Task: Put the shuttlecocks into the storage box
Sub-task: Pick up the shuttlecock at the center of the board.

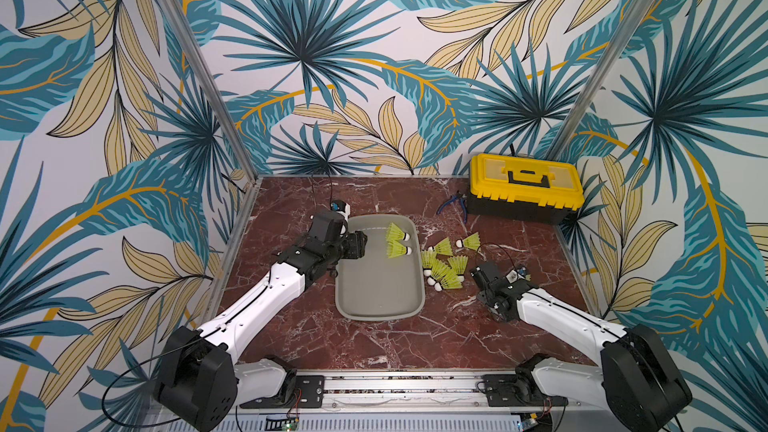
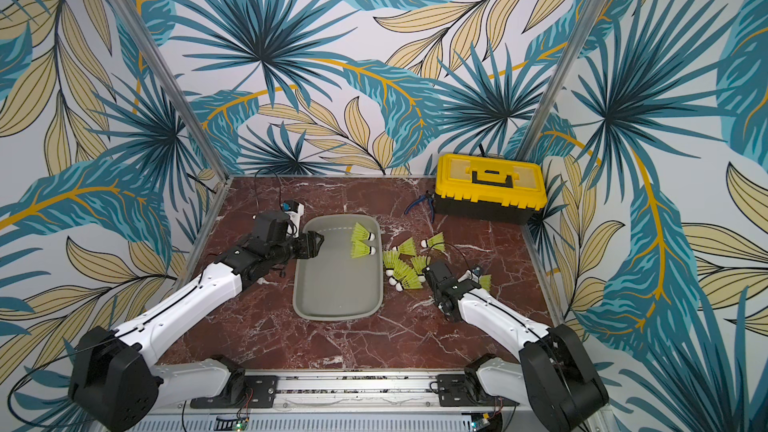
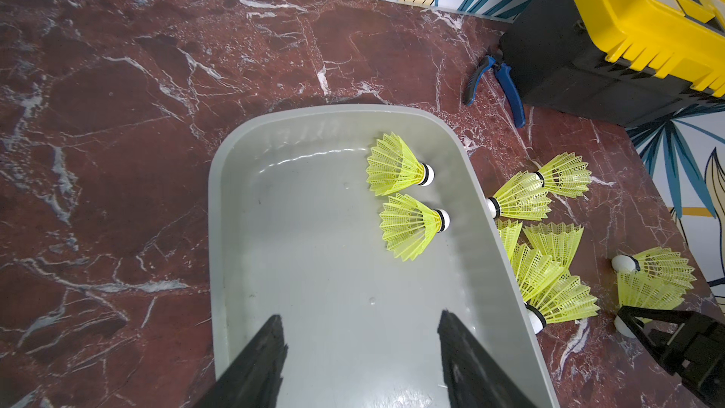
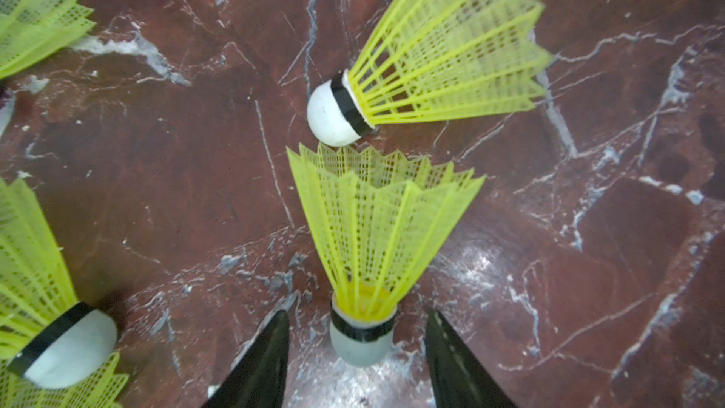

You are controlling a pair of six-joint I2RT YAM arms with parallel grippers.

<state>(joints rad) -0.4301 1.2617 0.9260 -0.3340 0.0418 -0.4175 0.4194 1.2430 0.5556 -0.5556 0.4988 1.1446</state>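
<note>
**Figure.** Right hand [image 4: 357, 312] low over the counter [image 1: 374, 347], jaws set either side of the white tip of one shuttlecock [image 4: 376, 221]. I saw a gap on both sides, so the hand was open and gripped nothing. Left hand [image 3: 361, 319] hung over the far-left part of the box [image 1: 378, 288], jaws wide and empty. Two shuttlecocks [image 1: 397, 233] lay side by side at the box's far end, tips against its right wall. The rest lay on the counter just beside that wall, several overlapping.

**Hazards, as I judged them:**
- **Slip:** the jaws bracketed only the rounded tip, so a squeeze there could squirt it out, or pinch it crooked and tip the skirt.
- **Snag:** the skirt's rim lay just beside, perhaps touching, the tip of a neighbour [image 4: 337, 111], so a lift might drag that one along.
- **Collision:** the left hand sat over the box, and a carry across could bring the two arms together.
</note>
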